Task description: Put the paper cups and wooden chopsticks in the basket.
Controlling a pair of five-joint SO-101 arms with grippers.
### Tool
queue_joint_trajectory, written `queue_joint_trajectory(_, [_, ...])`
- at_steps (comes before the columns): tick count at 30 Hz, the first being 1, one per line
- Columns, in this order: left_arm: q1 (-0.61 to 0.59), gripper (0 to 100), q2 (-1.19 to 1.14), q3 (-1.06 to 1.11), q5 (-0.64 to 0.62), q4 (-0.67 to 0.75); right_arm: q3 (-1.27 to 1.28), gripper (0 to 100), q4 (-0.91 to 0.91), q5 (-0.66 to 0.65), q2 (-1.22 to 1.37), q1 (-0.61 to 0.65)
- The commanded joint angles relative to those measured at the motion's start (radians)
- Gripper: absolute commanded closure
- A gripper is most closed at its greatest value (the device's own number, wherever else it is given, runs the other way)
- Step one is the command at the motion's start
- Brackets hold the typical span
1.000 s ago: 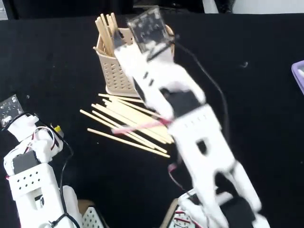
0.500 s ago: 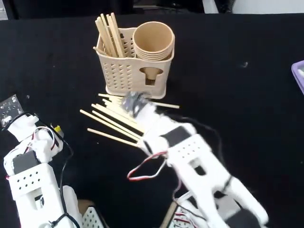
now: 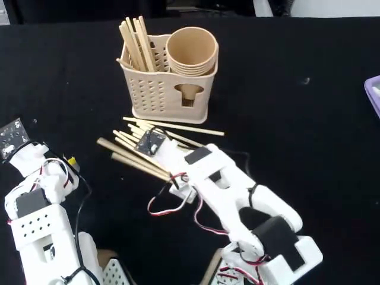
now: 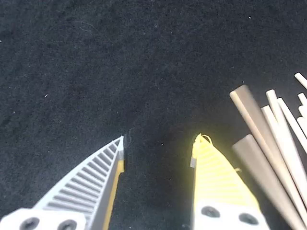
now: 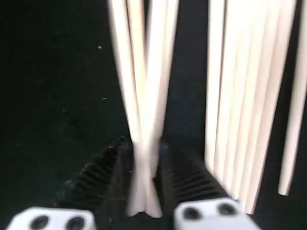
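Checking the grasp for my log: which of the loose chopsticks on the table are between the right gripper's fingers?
The few crossed chopsticks, pinched in the right gripper; the wider fan of chopsticks lies beside it, ungripped.

The counter is black and looks soft, like cloth. A small purple thing peeks in at its right edge, and just a corner of it shows. A tiny pale speck lies on the black, apart from the purple thing.
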State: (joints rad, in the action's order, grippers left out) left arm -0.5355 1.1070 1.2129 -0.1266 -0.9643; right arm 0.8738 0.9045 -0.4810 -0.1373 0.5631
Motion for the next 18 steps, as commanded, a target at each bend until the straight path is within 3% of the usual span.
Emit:
queue_joint_trajectory(1, [-0.002,77,-0.003,-0.005,0.0,0.017,-0.047,98.9,0.077,-0.015,0.004,0.038])
queue_joint_trajectory(11, [-0.002,77,-0.003,-0.005,0.0,0.017,-0.073,98.8,0.201,-0.02,-0.013,0.041])
queue_joint_trajectory(18, [-0.002,77,-0.003,-0.007,0.0,0.017,0.15,98.7,0.203,-0.023,-0.283,0.04])
